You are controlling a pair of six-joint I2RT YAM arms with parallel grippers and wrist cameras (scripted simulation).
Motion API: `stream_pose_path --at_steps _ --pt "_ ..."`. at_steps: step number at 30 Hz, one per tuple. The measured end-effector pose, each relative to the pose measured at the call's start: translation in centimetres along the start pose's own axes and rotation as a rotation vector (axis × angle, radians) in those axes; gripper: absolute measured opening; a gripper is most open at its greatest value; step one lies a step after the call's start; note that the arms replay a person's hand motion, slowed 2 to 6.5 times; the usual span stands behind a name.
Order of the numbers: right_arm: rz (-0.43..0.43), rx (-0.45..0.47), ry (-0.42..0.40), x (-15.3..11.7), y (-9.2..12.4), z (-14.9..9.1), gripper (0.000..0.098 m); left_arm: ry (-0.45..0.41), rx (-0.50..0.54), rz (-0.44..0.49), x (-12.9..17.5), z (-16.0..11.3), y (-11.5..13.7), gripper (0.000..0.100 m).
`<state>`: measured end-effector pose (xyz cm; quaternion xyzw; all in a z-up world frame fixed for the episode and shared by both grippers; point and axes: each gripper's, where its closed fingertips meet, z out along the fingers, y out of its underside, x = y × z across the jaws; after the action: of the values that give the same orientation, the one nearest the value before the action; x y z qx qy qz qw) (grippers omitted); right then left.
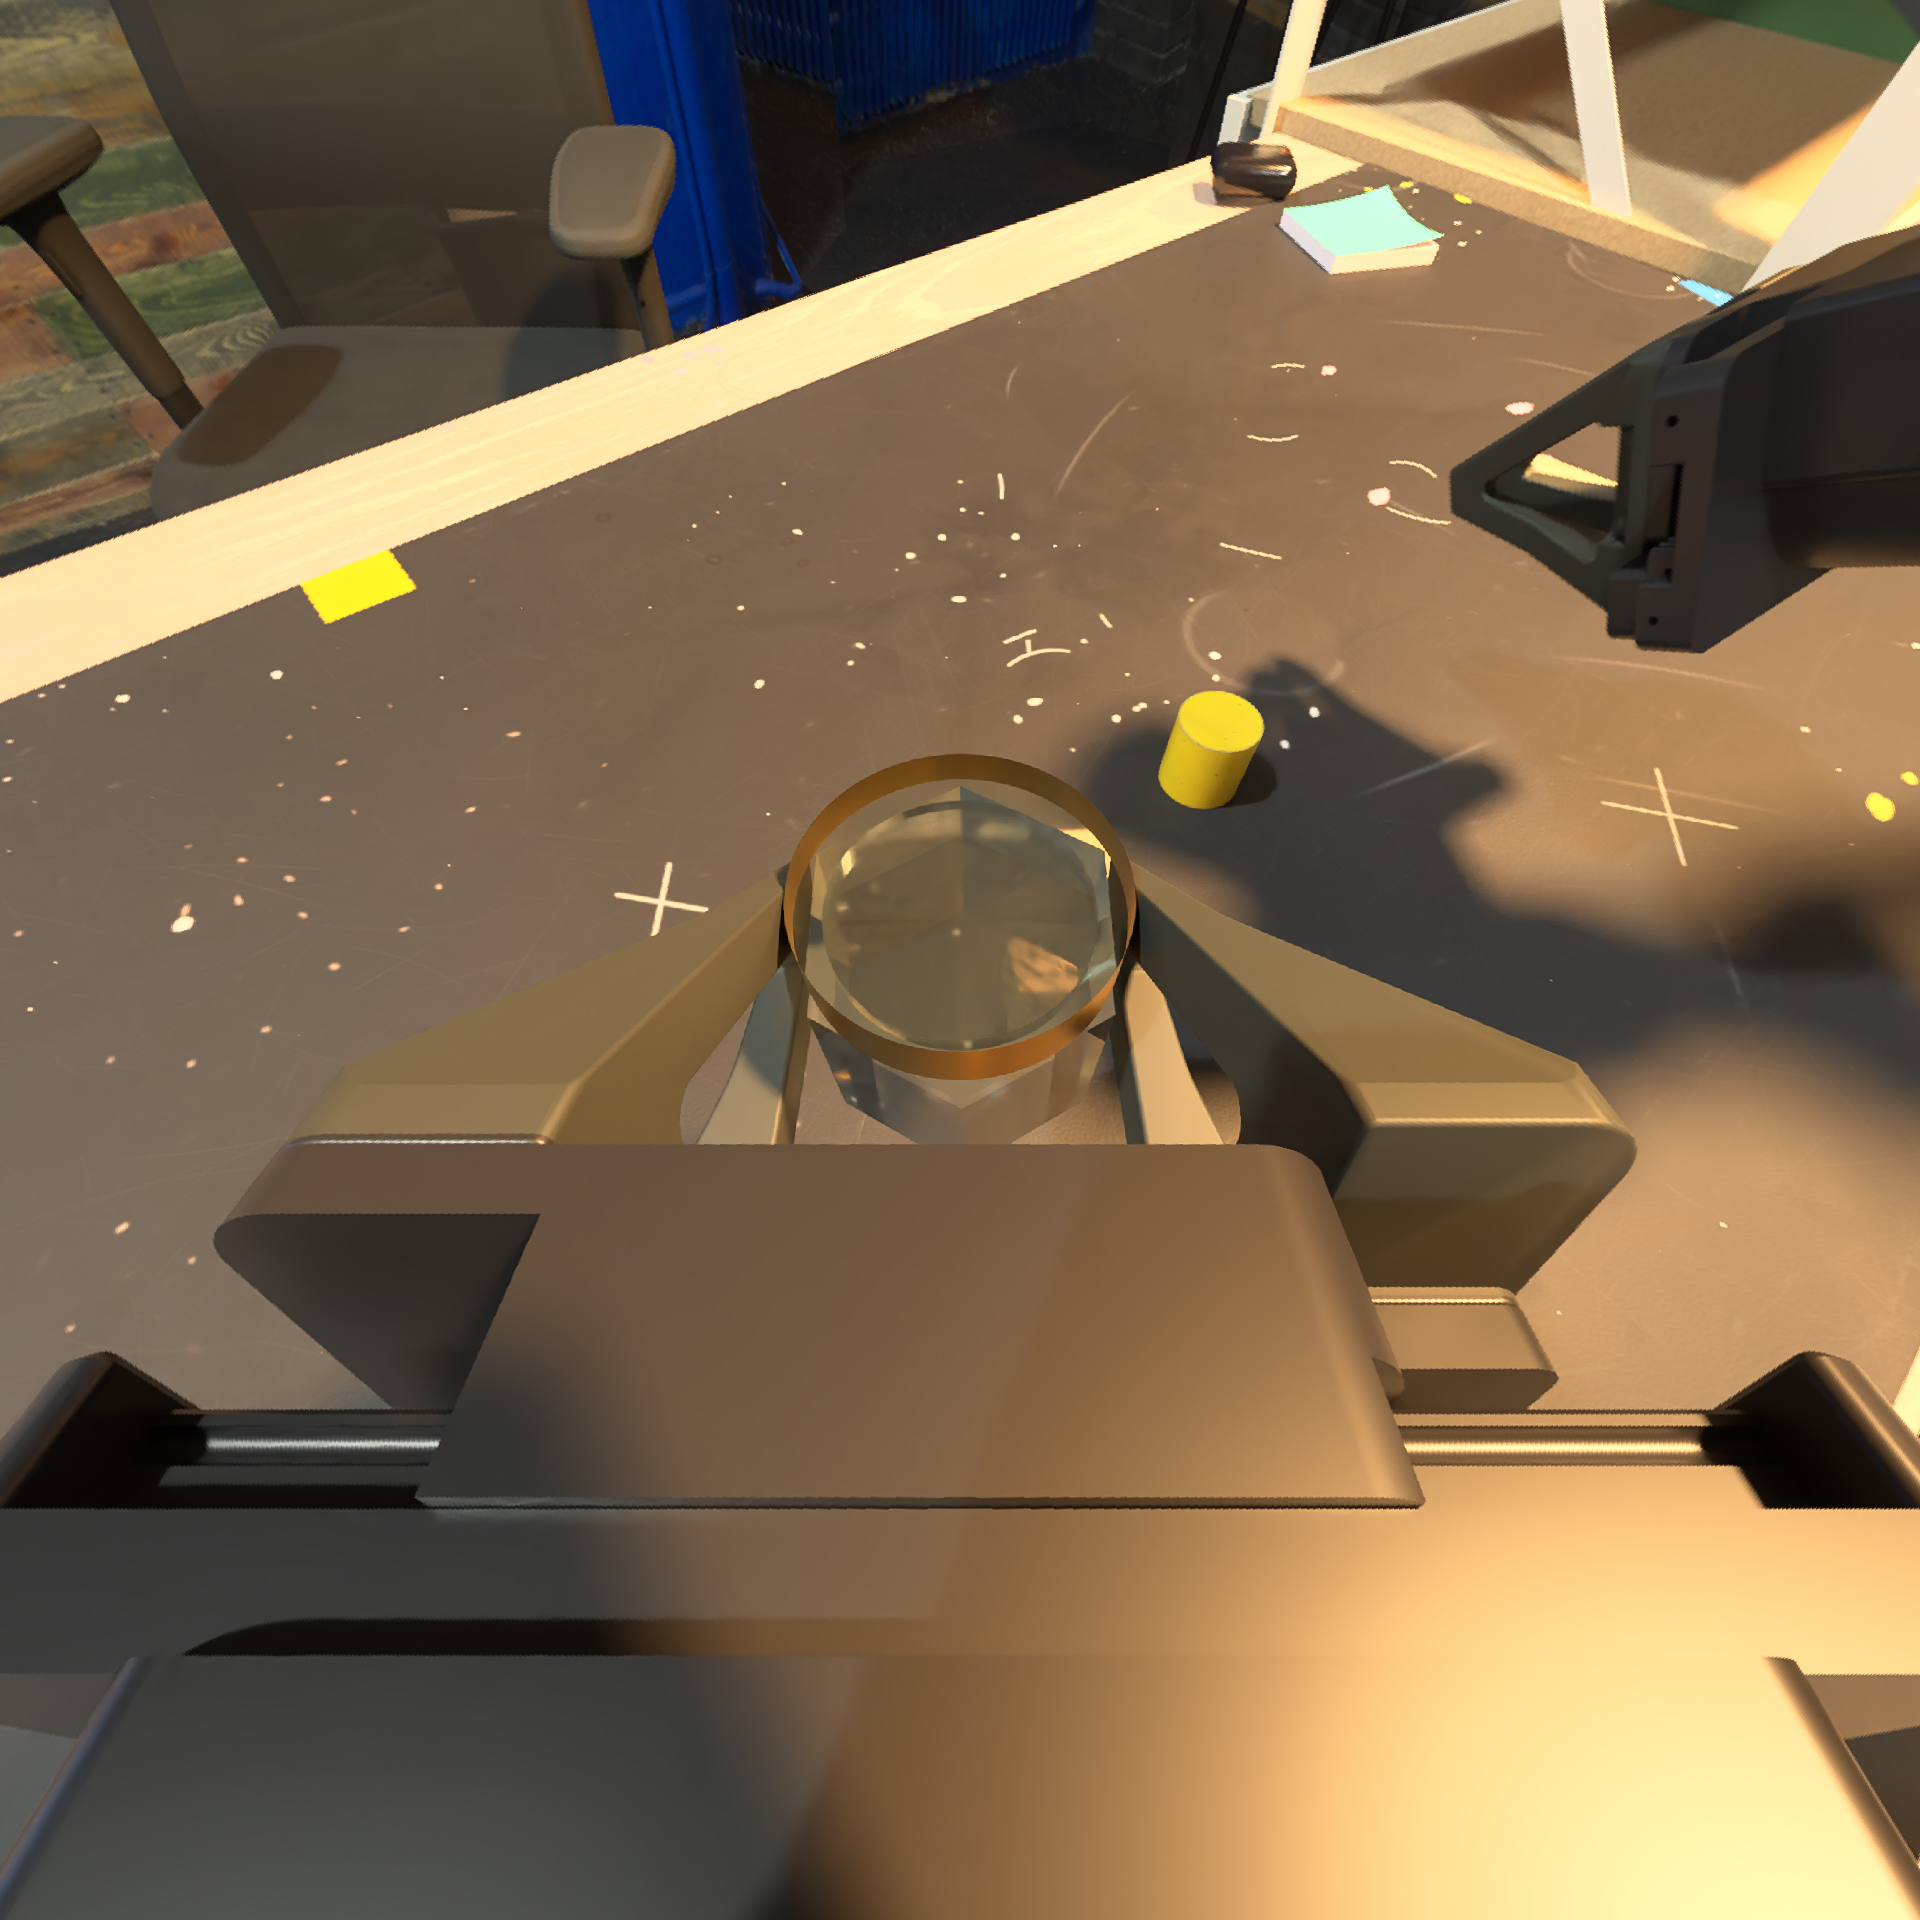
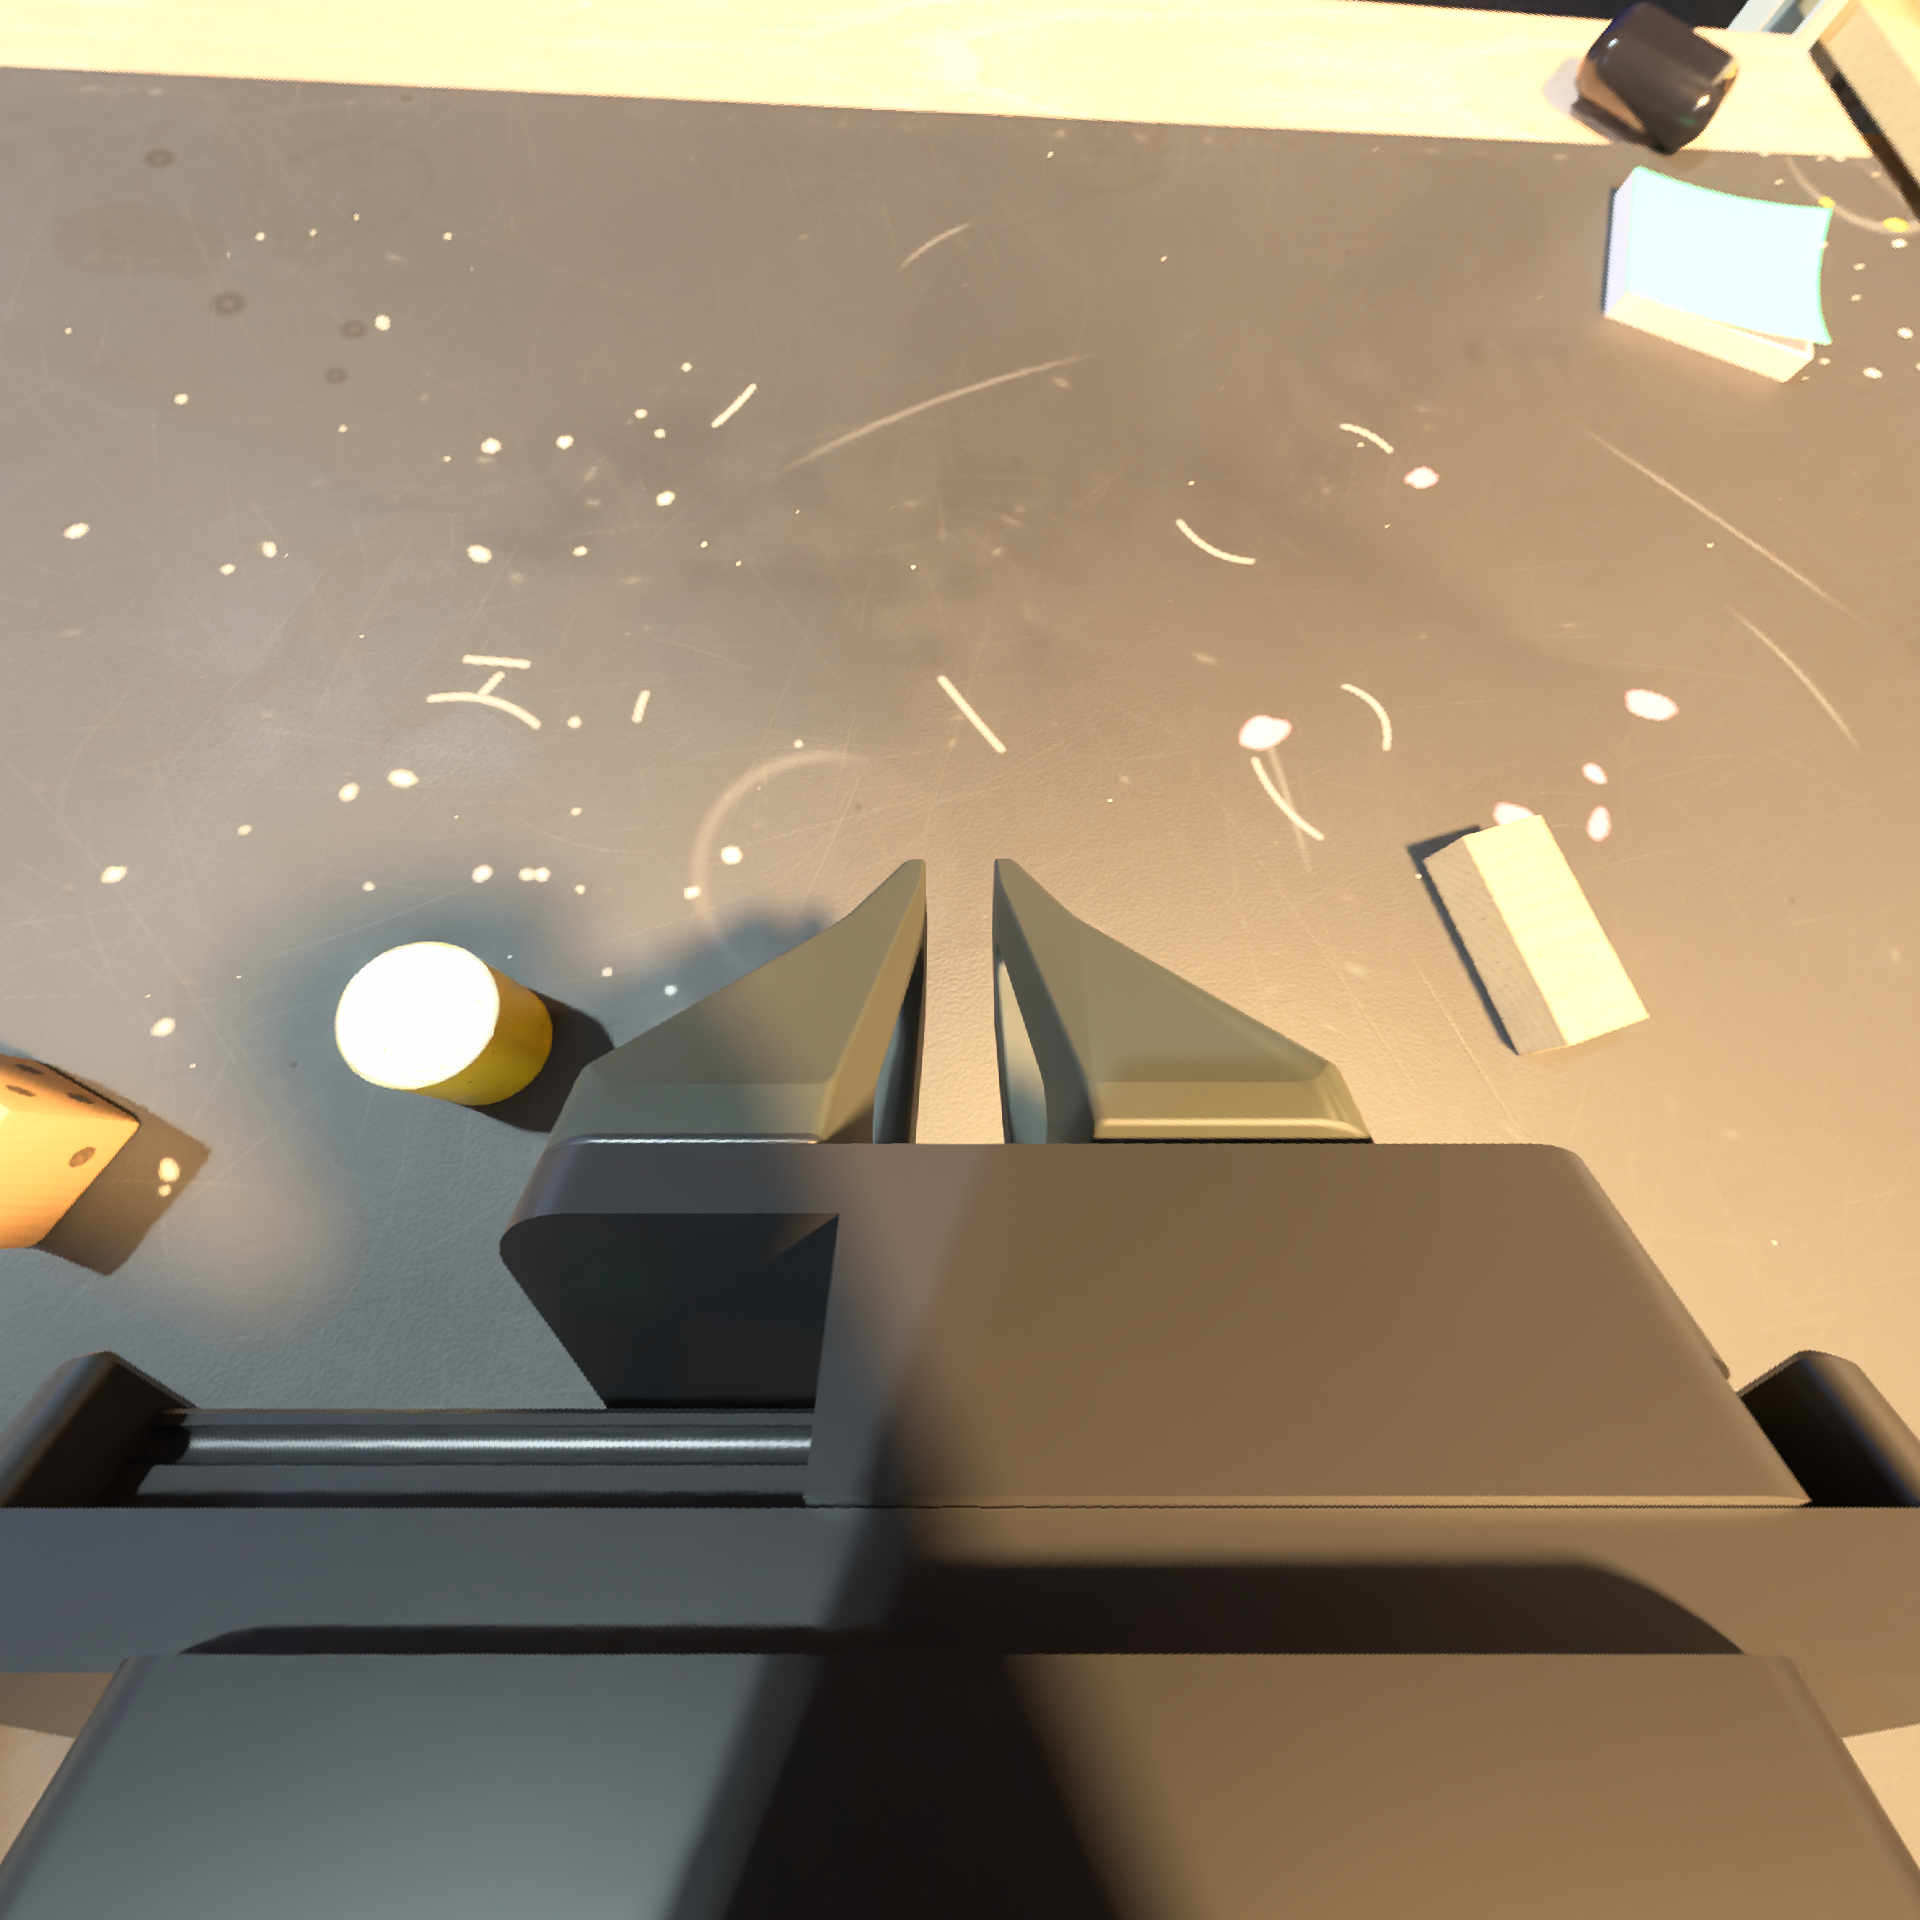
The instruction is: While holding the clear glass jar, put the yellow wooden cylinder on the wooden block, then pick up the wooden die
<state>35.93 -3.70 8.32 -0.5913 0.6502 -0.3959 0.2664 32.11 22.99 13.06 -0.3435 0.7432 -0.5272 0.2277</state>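
My left gripper (image 1: 958, 894) is shut on the clear glass jar (image 1: 961, 940), which has a bronze rim and is held above the dark table. The yellow wooden cylinder (image 1: 1209, 748) stands on the table just beyond and to the right of the jar. It also shows in the right wrist view (image 2: 442, 1020), left of my right gripper (image 2: 959, 883), which hangs above the table, nearly shut and empty. The wooden block (image 2: 1536, 935) lies flat to the right of that gripper. The wooden die (image 2: 57, 1148) sits at the left edge, partly cut off. The right gripper also shows in the left wrist view (image 1: 1538, 520).
A pale blue pad of sticky notes (image 1: 1359, 231) (image 2: 1714, 265) and a small dark object (image 1: 1252, 169) (image 2: 1654, 88) lie near the table's far light wooden edge (image 1: 623, 395). An office chair (image 1: 395, 260) stands beyond the table. A white frame (image 1: 1600, 104) rises at the far right.
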Motion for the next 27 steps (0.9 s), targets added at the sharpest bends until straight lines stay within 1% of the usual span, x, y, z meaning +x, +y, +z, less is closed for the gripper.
stream_pose_path --at_steps 4,6,8,11,13,16,19,27 --pt "-0.016 -0.029 -0.018 -1.4 0.0 0.6 0.0162 0.009 0.006 -0.016 -0.1 -0.4 -0.1 0.046" --pt "-0.035 -0.020 -0.032 -2.3 -0.3 0.9 0.0186 0.006 0.012 -0.015 -0.2 -0.5 -0.2 0.046" --pt "-0.067 0.002 -0.075 -3.7 -0.8 1.0 0.0189 0.001 0.015 -0.013 -0.4 -0.7 -0.3 0.046" --pt "-0.157 0.035 -0.186 -6.5 -1.3 0.3 0.0190 -0.013 0.022 -0.011 -0.8 -0.9 -0.5 0.046" --pt "-0.234 0.043 -0.228 -7.9 -1.3 -0.3 0.0189 -0.024 0.031 -0.012 -1.2 -1.0 -0.7 0.046" --pt "-0.314 0.064 -0.210 -9.0 -1.6 -1.1 0.0189 -0.035 0.041 -0.018 -1.5 -1.2 -0.9 0.046" --pt "-0.355 0.093 -0.187 -9.1 -1.8 -1.9 0.0189 -0.030 0.042 -0.030 -1.6 -1.2 -0.8 0.046" --pt "-0.374 0.112 -0.208 -8.3 -1.7 -3.4 0.0189 -0.022 0.025 -0.032 -1.7 -1.1 -0.3 0.046"
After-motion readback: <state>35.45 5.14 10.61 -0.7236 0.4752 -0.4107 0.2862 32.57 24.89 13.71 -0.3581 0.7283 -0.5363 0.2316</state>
